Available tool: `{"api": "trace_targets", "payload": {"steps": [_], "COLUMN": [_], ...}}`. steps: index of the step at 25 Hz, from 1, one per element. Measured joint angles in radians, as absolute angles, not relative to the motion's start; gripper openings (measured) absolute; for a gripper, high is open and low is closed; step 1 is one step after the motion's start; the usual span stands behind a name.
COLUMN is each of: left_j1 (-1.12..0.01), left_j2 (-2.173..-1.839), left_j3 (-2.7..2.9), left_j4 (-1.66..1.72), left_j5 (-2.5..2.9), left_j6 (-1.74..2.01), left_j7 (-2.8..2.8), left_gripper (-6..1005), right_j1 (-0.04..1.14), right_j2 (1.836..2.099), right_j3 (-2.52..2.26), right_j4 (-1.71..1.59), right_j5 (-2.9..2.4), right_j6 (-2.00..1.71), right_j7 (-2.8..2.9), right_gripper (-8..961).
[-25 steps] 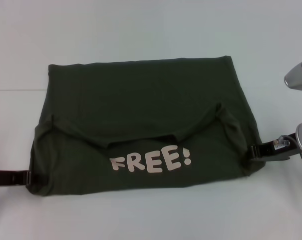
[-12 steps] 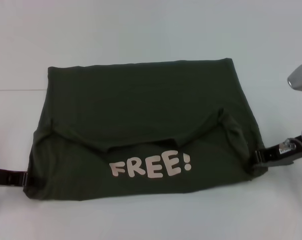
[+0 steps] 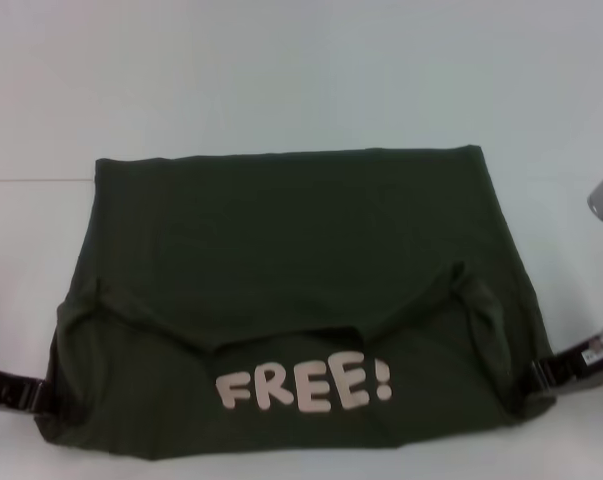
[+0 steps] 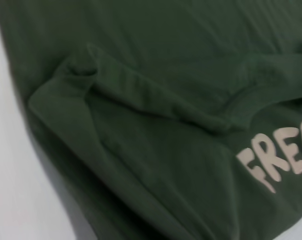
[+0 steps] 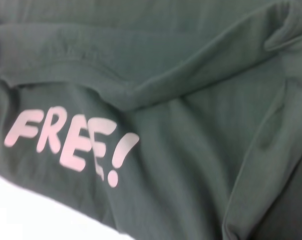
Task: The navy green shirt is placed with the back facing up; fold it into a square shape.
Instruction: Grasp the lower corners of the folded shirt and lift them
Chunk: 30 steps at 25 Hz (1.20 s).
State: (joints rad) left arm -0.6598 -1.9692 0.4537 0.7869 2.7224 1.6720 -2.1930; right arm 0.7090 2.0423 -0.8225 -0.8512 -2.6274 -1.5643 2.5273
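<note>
The navy green shirt [image 3: 291, 290] lies on the white surface [image 3: 281, 80], its collar end already doubled over so the cream lettering [image 3: 303, 385] faces up, and against the earlier pictures its near edge has come toward the robot. The left gripper [image 3: 43, 397] is at the shirt's near left corner and the right gripper [image 3: 541, 375] at its near right corner; both jaws seem clamped on the cloth. I judge this a drag that readies the next fold.
</note>
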Motion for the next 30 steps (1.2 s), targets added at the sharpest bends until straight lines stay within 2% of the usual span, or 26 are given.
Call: {"api": "trace_targets", "payload": {"steps": [7,21,30], "left_j1": [-0.657,-0.669,-0.671], "left_j2": [-1.963,-1.958,-1.959], "left_j3": [0.453,0.471,0.473], "left_j4": [0.808,0.803,0.803], "left_j5": [2.772,2.818,2.829], "left_j6": [1.811,1.969,2.025], "left_j7": [-2.194,-2.169,-2.152], "left_gripper": [2,2,2], "right_j1": [0.66,0.607,0.607], "right_j2": [2.048,2.02,2.019], "right_j3": [-0.816,-0.81,-0.825], "right_j4": [-0.867,-0.863,-0.846], "right_j5": [-2.625,-2.585,-2.599], "right_j6": [-1.657,-1.787,-1.851], "right_j7": [2.467,2.356,2.285], "right_gripper": [31,32,32]}}
